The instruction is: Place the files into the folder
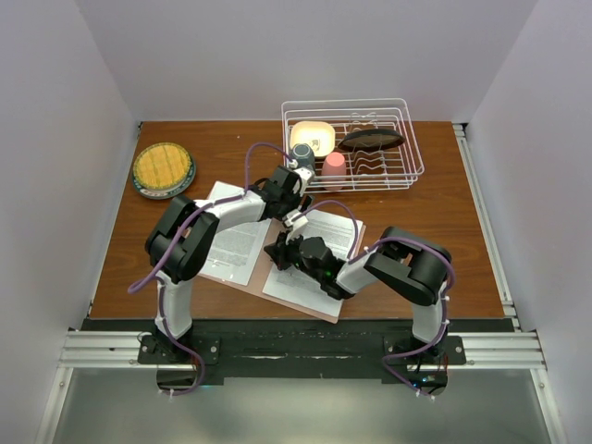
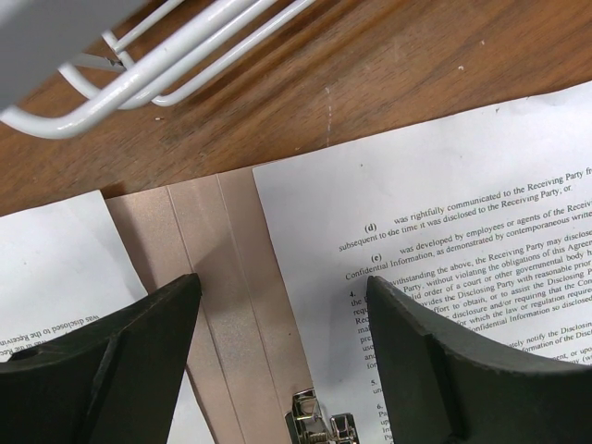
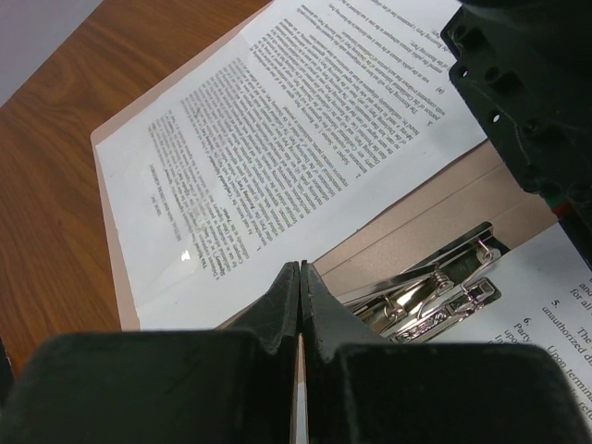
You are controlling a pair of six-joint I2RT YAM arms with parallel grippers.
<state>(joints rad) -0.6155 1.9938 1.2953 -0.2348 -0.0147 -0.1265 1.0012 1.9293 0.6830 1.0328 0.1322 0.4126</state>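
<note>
Files (image 1: 233, 245): two white printed sheets, both lying flat on the open folder (image 2: 217, 268), one on each leaf either side of the folder's spine.

Folder: salmon-pink, spread open on the desk (image 1: 416, 240), with a silver clip (image 2: 319, 424) fixed on its spine.

Left end effector (image 2: 282, 289): over the far end of the folder's spine. It is released, with its fingers spread wide and nothing between them, one finger over each sheet's inner edge.

Right end effector (image 3: 299, 270): low over the folder, just beside the clip, clenched tip to tip. A thin pale line shows in the seam; it cannot be told whether paper is nipped there.

Wire rack (image 1: 407, 148): on the desk just beyond the folder's far edge, holding cups and dishes.

Round dish (image 1: 188, 181): yellow contents, beyond the folder's left leaf, well apart from it.
</note>
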